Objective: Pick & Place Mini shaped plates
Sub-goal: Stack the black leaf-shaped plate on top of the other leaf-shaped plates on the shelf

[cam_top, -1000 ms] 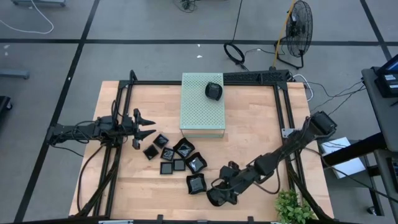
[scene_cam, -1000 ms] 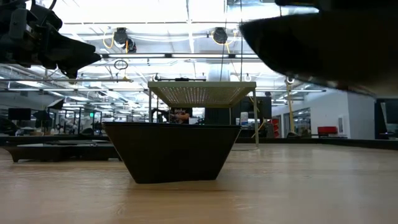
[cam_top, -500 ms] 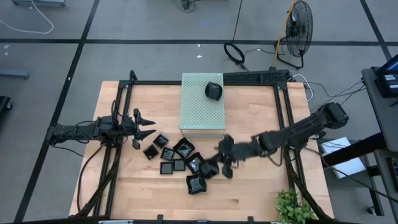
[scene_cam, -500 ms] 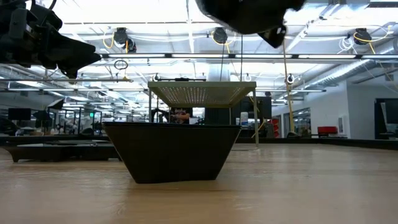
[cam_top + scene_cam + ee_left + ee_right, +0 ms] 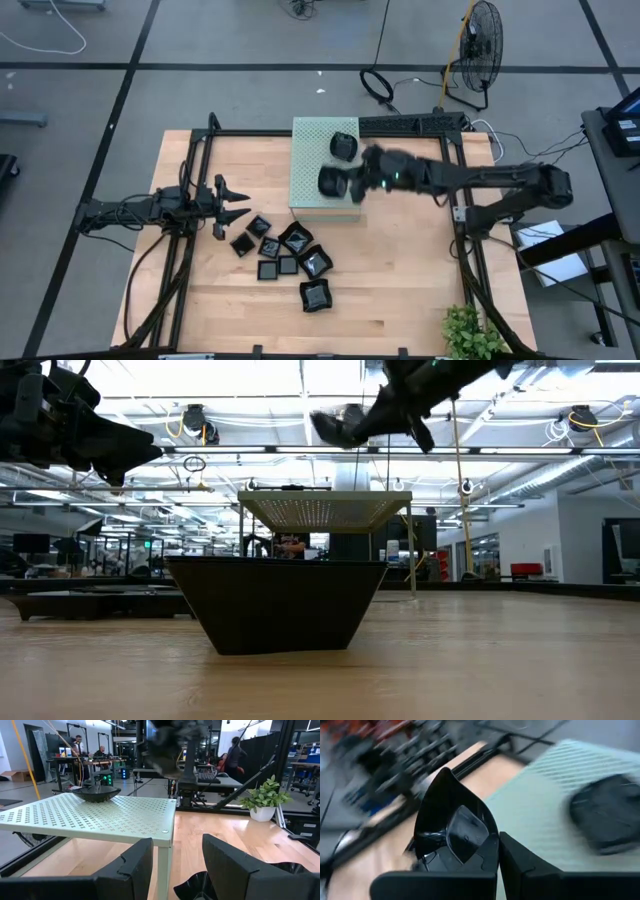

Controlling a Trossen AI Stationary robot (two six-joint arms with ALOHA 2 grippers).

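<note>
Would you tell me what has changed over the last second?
The right gripper, shut on a plate, swung from the table's near edge up over the green box. The left gripper, the floor plates and the plate on the box stayed put.

High cam looks straight down on your whole table point(image 5: 400, 280), with the pale green box point(image 5: 325, 170) just above frame centre; low cam sits at tabletop level facing into the room, one black plate point(image 5: 277, 603) close and filling mid-frame, the same box behind it. Left wrist cam looks level past its own fingers point(image 5: 135, 865) at the box top, close. Right wrist cam is close over that box too, sharing the plate resting on it point(image 5: 609, 813) with the high view.
</note>
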